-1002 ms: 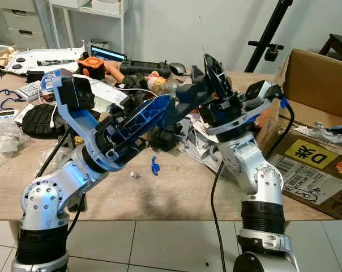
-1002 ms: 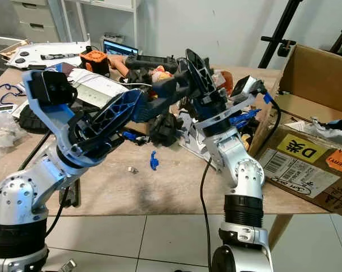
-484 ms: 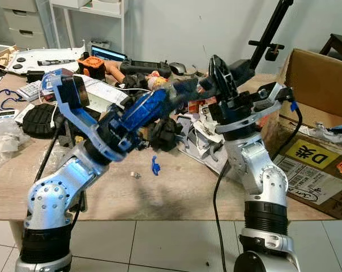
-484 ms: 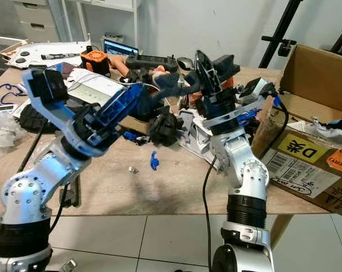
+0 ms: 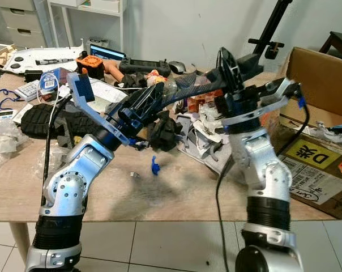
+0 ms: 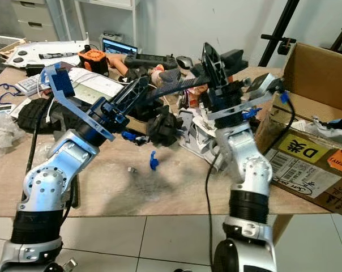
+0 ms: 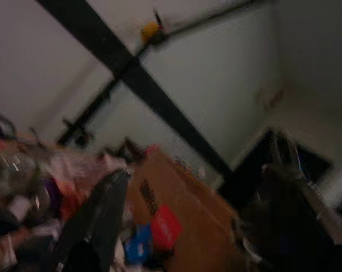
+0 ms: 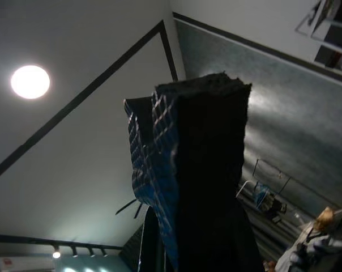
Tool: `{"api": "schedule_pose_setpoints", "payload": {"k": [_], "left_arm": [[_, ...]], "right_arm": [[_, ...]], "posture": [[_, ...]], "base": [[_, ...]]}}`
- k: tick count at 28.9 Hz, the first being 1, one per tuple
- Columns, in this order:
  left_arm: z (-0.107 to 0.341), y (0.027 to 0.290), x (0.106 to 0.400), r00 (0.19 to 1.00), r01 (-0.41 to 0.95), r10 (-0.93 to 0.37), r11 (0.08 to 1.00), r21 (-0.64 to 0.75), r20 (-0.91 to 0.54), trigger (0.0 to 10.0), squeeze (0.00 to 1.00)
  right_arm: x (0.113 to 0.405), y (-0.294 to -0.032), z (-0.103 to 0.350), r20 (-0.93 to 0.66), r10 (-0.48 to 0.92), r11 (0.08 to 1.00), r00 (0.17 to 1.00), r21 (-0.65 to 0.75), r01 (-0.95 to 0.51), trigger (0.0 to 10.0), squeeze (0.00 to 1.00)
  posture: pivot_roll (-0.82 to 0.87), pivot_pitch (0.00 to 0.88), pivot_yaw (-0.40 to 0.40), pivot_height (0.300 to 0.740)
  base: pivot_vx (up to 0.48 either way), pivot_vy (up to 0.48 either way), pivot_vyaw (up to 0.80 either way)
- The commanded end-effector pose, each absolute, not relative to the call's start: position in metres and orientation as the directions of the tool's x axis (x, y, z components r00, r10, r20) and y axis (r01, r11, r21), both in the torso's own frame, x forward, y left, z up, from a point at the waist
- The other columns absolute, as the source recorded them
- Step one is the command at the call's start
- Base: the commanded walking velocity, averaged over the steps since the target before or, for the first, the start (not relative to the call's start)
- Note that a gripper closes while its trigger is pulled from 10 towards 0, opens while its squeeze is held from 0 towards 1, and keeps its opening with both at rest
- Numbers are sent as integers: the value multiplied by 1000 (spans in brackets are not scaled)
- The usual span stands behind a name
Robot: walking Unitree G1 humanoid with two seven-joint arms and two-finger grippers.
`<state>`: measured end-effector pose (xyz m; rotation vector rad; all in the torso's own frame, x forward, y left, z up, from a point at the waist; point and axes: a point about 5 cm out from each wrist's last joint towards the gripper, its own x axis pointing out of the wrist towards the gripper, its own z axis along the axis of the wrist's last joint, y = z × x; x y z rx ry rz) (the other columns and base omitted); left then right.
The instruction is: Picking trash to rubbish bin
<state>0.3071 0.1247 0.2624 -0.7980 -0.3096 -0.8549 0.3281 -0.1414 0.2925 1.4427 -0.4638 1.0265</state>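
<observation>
Right gripper (image 5: 230,59), upper centre of frame, fingers pressed together on a black foam piece (image 8: 208,170); the right wrist view shows the foam's dark block and blue cross-hatched face against ceiling and a round lamp (image 8: 30,81). Left gripper (image 5: 154,96), centre-left, reaches over the clutter; its wrist view is dim and blurred, two dark fingers (image 7: 100,218) spread apart. Rubbish bin, an open cardboard box (image 5: 324,107), sits at right frame edge, just beside the right arm. Wooden table (image 5: 176,192): bare strip along its near edge, lower centre, carrying a small blue scrap (image 5: 154,165). Crumpled paper (image 5: 202,136) lies centre.
</observation>
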Motion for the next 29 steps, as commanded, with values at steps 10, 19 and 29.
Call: {"api": "schedule_pose_setpoints", "payload": {"k": [10,19,29], "left_arm": [[260,145,318,717,696,-396,447,-562,574,10000,0],[246,162,325,816,563,-305,614,-553,492,10000,0],[232,166,338,890,412,-213,756,-509,403,10000,0]], "right_arm": [[340,-200,309,815,92,-20,572,576,-817,0,0],[342,-230,330,750,97,427,655,563,-708,0,0],[349,-262,333,603,-168,874,780,458,-165,10000,0]], "posture": [[-22,138,-103,740],[-51,134,-88,740],[-58,125,-89,740]], "base": [[0,0,0],[0,0,0],[0,0,0]]}}
